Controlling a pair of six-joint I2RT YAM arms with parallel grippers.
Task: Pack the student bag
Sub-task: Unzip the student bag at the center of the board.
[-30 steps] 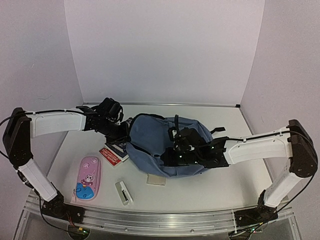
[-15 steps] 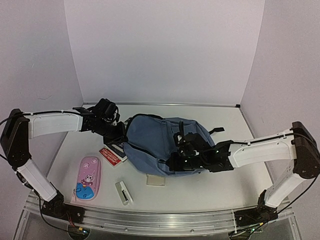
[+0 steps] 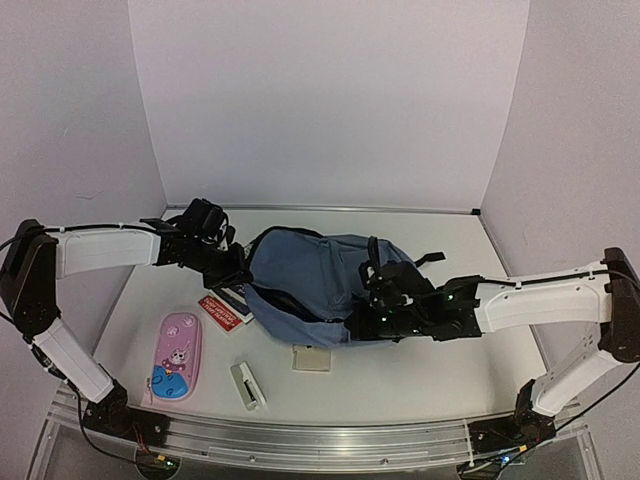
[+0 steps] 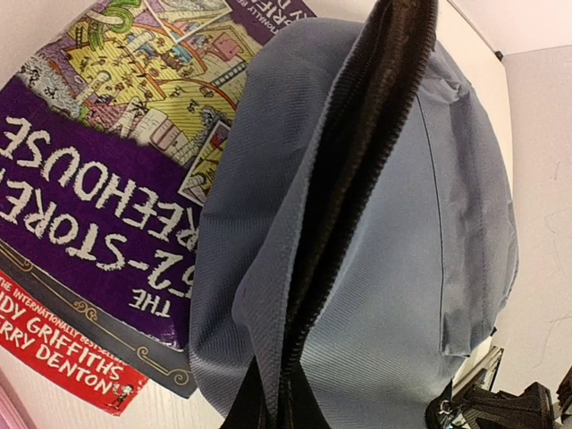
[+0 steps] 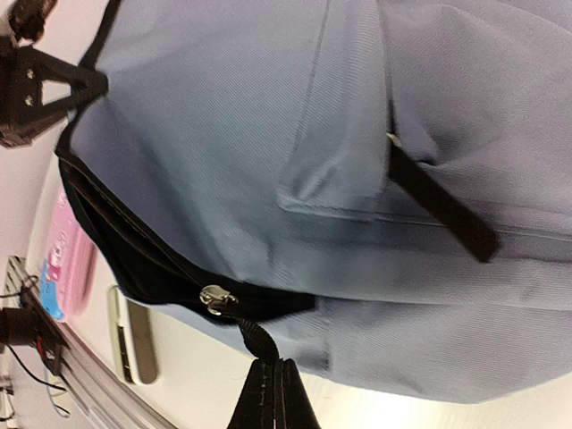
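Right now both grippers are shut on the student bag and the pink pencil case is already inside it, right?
No. The pink pencil case is not inside: the top view shows it lying on the table, on the left arm's side of the student bag. The rest holds: left gripper and right gripper are each shut on the bag.

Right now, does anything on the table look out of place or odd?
Yes. The purple book lies partly under the left edge of the student bag, with the bag's fabric resting on it, so it is outside rather than packed. A pale square pad sits right at the bag's near edge. Nothing looks spilled or damaged.
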